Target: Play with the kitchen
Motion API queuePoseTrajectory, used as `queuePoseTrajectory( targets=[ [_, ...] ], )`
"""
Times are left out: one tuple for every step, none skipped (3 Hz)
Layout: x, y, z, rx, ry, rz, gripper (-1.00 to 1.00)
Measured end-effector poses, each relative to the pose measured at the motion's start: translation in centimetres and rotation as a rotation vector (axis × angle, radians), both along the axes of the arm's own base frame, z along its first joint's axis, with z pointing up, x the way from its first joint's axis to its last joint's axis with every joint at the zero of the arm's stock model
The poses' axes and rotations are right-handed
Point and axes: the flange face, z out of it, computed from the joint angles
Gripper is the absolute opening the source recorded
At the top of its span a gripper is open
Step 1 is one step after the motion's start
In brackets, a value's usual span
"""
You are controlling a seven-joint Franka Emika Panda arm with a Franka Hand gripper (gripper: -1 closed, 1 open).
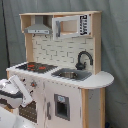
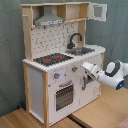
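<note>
While I am driving the arm remotely, the kitchen (image 2: 62, 60) is standing upright on the wooden floor (image 2: 30, 117) against a grey backdrop, and it is filling most of both exterior views. Its front face is turning toward the second exterior view's right, which is where the arm is reaching in from.

The gripper (image 2: 88, 69) is hovering at the front panel, just below the worktop's front edge and beside the row of knobs (image 2: 56, 76). In the first exterior view the same gripper (image 1: 19, 86) is showing as a white link slanting up toward the front edge under the hob (image 1: 35, 66). The fingers are open, but I cannot tell whether they are touching the panel; the tip is merging with the white front in both exterior views. Nothing appears to be carried.

Judgement: the wrist is being held low and roughly level so the tip is meeting the vertical front square-on, which suits turning a knob or pulling the oven door (image 2: 64, 96) rather than working on top. The sink (image 1: 70, 75) and black faucet (image 1: 84, 59) are sitting at the far side of the worktop, well apart from the tip, so I am reading them as not the current target.

The upper cabinet door (image 2: 99, 11) is hanging open at the top corner, near the grey hood (image 2: 48, 20), and is staying clear of the arm's reach.

Risk, as I am judging it: pushing hard on the front could rock the tall, light unit backward.
</note>
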Motion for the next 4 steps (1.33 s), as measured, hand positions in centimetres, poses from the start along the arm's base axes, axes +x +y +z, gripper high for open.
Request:
queuePoseTrajectory(
  targets=[
    [0.3,-1.2,-0.7,0.041,-0.006,0.009,1.00],
    [0.8,-2.1,-1.1,0.081,-0.010,0.026,1.00],
    [1.4,-2.7,-1.3,0.111,-0.006,0.046,1.00],
    [1.7,-2.9,-1.5,0.140,-0.001,0.079,1.00]
  ],
)
